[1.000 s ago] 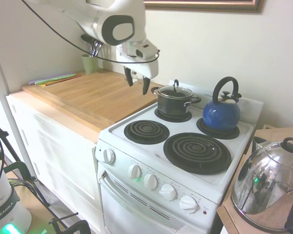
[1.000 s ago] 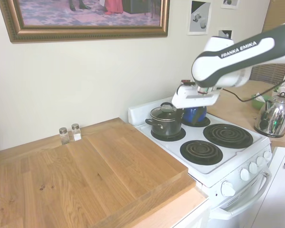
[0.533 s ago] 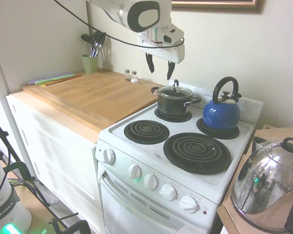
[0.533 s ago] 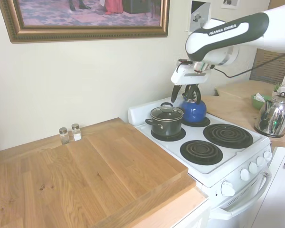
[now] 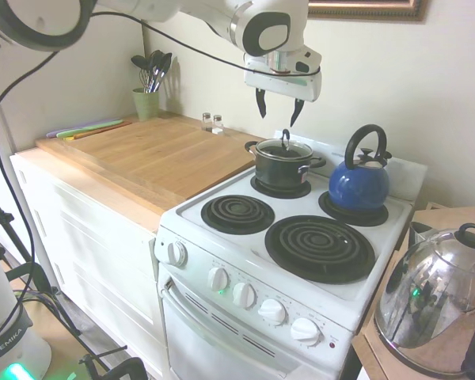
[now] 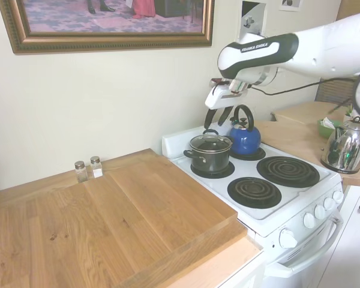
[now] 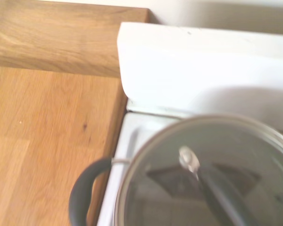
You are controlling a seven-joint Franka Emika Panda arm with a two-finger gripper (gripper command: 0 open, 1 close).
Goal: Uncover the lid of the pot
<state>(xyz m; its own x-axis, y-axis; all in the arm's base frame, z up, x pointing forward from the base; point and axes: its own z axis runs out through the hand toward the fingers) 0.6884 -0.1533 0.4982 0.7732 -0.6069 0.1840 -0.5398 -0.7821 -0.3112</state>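
Observation:
The small black pot (image 5: 281,168) (image 6: 209,157) stands on the stove's back burner nearest the wooden counter. Its glass lid (image 5: 283,148) (image 6: 210,143) (image 7: 207,174) with the black loop handle rests on the rim. My gripper (image 5: 278,109) (image 6: 215,117) hangs open in the air a short way above the lid's handle, fingers pointing down and holding nothing. The wrist view looks down on the lid and one side handle of the pot (image 7: 85,188).
A blue kettle (image 5: 359,182) (image 6: 244,137) sits on the burner beside the pot. A shiny dome with a black knob (image 5: 431,297) stands on the counter by the stove's other side. Salt and pepper shakers (image 6: 87,169) and a utensil cup (image 5: 146,101) stand by the wall.
The arm has swung from beside the pot up and across, so the open gripper now hangs over the lid. Pot and lid have not moved.

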